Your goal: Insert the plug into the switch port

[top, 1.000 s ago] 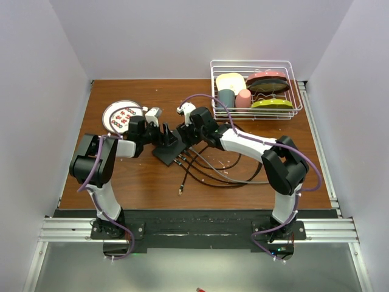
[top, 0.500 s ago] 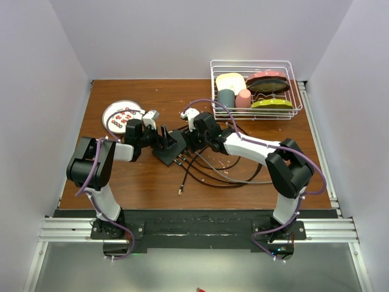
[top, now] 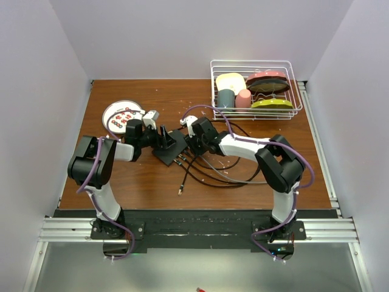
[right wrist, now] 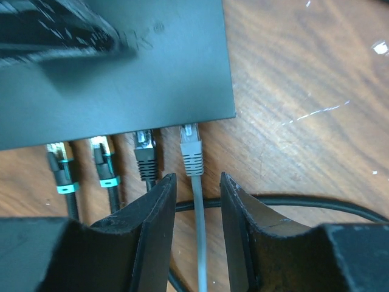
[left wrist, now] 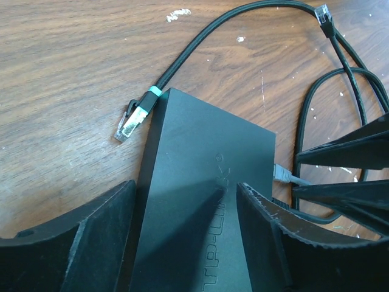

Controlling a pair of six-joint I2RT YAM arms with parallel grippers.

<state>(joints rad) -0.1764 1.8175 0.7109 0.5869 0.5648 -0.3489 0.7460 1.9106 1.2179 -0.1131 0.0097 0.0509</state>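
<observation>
The black switch (top: 169, 152) lies on the table; it also shows in the left wrist view (left wrist: 200, 201) and the right wrist view (right wrist: 121, 73). My left gripper (top: 165, 138) is open over it (left wrist: 185, 185): one finger runs along its far edge and the other lies over its top. A grey plug (right wrist: 192, 152) sits at the port edge, beside three black plugs; it also shows in the left wrist view (left wrist: 281, 173). My right gripper (top: 194, 142) is open (right wrist: 196, 176), its fingers either side of the grey cable without touching it.
A loose plug with a teal band (left wrist: 130, 118) lies beside the switch. Black cables loop over the table, one ending in a loose plug (top: 180, 191). A round white plate (top: 118, 113) is at the far left. A wire basket (top: 293, 91) of dishes stands at the back right.
My right gripper has come down to the grey cable at the switch's port edge, and its elbow has shifted. The left gripper shifted slightly over the switch a second ago and has held since.
</observation>
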